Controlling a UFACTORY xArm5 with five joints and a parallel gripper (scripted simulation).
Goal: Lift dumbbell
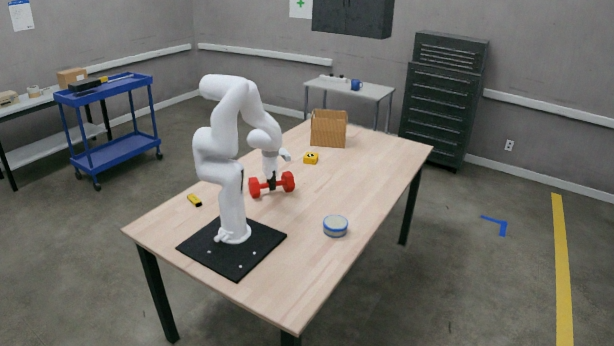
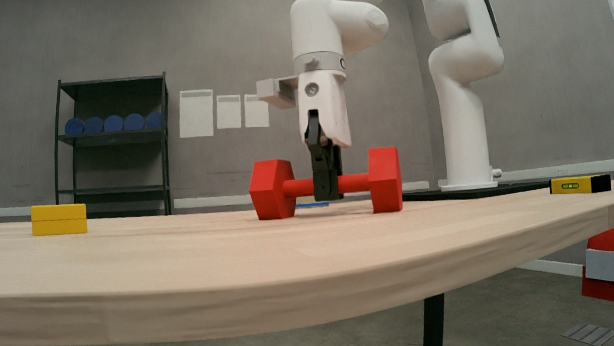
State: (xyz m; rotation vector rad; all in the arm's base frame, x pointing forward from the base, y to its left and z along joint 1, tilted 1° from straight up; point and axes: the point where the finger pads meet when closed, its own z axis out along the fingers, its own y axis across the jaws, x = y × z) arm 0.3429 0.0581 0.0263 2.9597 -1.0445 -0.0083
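A red dumbbell [image 1: 267, 184] with hexagonal ends lies on the wooden table, both ends resting on the top. It also shows in the exterior view [image 2: 326, 189]. My gripper [image 1: 271, 182] points straight down over the middle of the dumbbell and is shut on its thin bar. In the exterior view the black fingers [image 2: 326, 192] clasp the bar midway between the two ends.
A cardboard box [image 1: 328, 128] stands at the far side of the table. A yellow block [image 1: 310, 158] lies near it, a small yellow level [image 1: 194, 200] left of my base, and a blue-and-white round tin [image 1: 335, 225] near the front right edge.
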